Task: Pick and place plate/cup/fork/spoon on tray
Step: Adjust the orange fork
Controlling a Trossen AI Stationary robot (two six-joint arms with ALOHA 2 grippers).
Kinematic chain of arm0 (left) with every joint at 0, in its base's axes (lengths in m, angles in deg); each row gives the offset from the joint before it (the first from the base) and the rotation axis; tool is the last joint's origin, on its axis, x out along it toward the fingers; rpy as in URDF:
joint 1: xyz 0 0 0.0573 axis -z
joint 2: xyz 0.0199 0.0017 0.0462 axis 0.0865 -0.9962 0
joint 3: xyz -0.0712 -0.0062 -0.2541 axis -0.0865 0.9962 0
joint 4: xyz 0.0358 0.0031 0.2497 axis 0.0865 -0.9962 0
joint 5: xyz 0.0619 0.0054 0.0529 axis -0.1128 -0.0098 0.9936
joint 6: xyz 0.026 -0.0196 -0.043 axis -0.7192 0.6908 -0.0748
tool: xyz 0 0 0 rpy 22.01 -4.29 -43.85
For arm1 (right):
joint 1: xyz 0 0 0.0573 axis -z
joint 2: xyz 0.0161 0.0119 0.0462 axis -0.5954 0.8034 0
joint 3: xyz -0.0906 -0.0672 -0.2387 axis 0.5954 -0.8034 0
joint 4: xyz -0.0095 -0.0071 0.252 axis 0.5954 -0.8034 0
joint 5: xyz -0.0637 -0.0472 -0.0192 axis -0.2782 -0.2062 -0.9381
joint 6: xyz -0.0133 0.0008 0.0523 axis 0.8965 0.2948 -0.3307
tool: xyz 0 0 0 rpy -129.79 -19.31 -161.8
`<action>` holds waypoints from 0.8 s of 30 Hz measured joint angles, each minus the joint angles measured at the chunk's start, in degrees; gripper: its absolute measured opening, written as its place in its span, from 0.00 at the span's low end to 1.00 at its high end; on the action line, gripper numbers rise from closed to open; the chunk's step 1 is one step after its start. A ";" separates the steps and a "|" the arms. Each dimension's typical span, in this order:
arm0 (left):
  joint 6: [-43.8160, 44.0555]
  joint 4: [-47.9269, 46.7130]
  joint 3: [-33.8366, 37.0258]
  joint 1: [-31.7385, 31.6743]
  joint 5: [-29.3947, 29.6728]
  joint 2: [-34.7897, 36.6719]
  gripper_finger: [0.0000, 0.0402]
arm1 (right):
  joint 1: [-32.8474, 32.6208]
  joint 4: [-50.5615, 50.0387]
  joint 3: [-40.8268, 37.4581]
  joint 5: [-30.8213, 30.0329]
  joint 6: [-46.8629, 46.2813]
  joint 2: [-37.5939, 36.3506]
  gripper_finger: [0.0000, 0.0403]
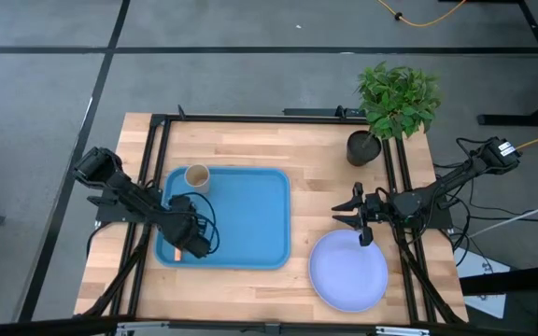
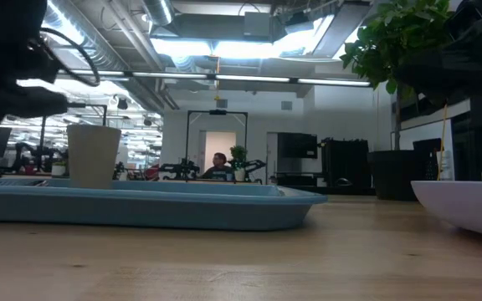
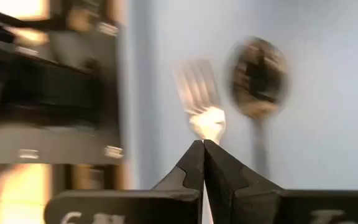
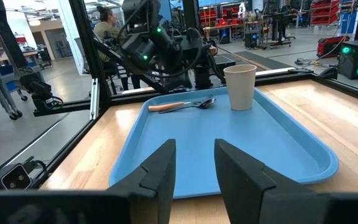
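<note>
Big open workshop in the background, ceiling lights and pipes overhead, a person sitting way back in the low view, and up front a light wood surface [image 1: 250,145] with a black frame around it. The blue tray [image 1: 250,210] sits toward the surface's left side. The tan cup [image 1: 197,176] stands upright in the tray's far left corner. The fork [image 4: 166,106] and spoon [image 4: 202,102] lie side by side at the tray's near left corner, touching or close to it, fork with its orange handle, spoon all dark. The left tool [image 1: 194,245] is right over that same corner, its two fingers pressed flat together with nothing between them, tips just at the fork's neck in its own wrist view. The pale lavender plate [image 1: 348,273] is off the tray, on the bare surface near the front edge toward the right. The right tool [image 1: 355,217] hangs at the plate's far rim, fingers spread apart and holding nothing. A potted plant [image 1: 395,98] stands at the surface's far right corner.
</note>
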 joint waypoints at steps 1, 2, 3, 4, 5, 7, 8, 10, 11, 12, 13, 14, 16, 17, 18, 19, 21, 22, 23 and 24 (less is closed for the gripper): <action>-0.06 2.59 -0.01 0.06 0.64 0.01 0.00 | -0.02 0.00 -0.01 0.00 0.00 0.00 0.29; -0.14 6.04 0.08 0.07 0.96 0.01 0.00 | 0.00 -0.01 0.00 0.00 0.00 0.00 0.29; -0.82 9.55 0.23 0.16 0.97 0.01 0.00 | -0.01 -0.02 -0.01 0.00 0.00 0.00 0.29; -2.20 13.13 0.47 0.40 0.74 0.01 0.00 | -0.02 -0.03 0.00 0.00 0.00 0.00 0.29; -3.71 16.11 0.58 0.69 0.37 0.01 0.00 | -0.01 -0.05 -0.02 0.00 0.00 0.00 0.29; -4.64 20.50 0.58 1.77 0.06 0.01 0.00 | -0.02 -0.29 -0.02 0.00 -0.02 0.00 0.29; -4.03 21.97 0.58 2.47 0.02 0.01 0.00 | 0.00 -0.54 0.00 0.00 -0.04 0.00 0.29; -1.23 22.83 0.58 4.10 0.43 0.01 0.00 | -0.02 -0.79 0.00 0.00 -0.02 0.00 0.29; 0.33 22.99 0.58 4.96 -0.09 0.01 0.00 | 0.00 -0.92 0.00 0.00 -0.01 0.00 0.29; 1.90 23.07 0.58 5.89 -1.52 0.01 0.00 | -0.01 -0.95 -0.02 0.00 0.00 0.00 0.29; 3.40 23.42 0.59 6.94 -3.26 0.01 0.00 | -0.01 -0.94 -0.01 0.00 0.00 0.00 0.29; 4.95 24.13 0.61 7.99 -4.96 0.01 0.00 | -0.02 -0.95 0.00 0.00 0.01 0.00 0.29; 8.11 26.08 0.63 10.12 -5.45 0.01 0.00 | -0.02 -0.94 -0.01 0.00 0.09 0.00 0.29; 9.37 26.98 0.63 11.04 -5.20 0.01 0.00 | -0.02 -0.94 0.00 0.00 0.11 0.00 0.29; 10.53 27.78 0.63 11.82 -5.22 0.01 0.00 | 0.00 -0.94 0.00 0.00 0.13 0.00 0.29; 11.67 28.06 0.63 12.58 -5.29 0.01 0.00 | -0.01 -0.94 -0.01 0.00 0.11 0.00 0.29; 13.52 28.17 0.63 13.76 -5.59 -0.21 0.00 | -0.02 -0.94 0.00 0.00 0.11 0.00 0.29; 13.76 28.27 0.63 14.02 -5.62 -0.73 0.00 | -0.02 -0.94 0.00 0.00 0.11 0.00 0.29; 13.83 28.27 0.65 14.18 -5.80 -1.25 0.00 | -0.02 -0.93 -0.01 0.00 0.11 0.00 0.29; 13.90 28.16 0.71 14.20 -6.07 -1.59 0.00 | -0.02 -0.94 0.00 0.00 0.11 0.00 0.29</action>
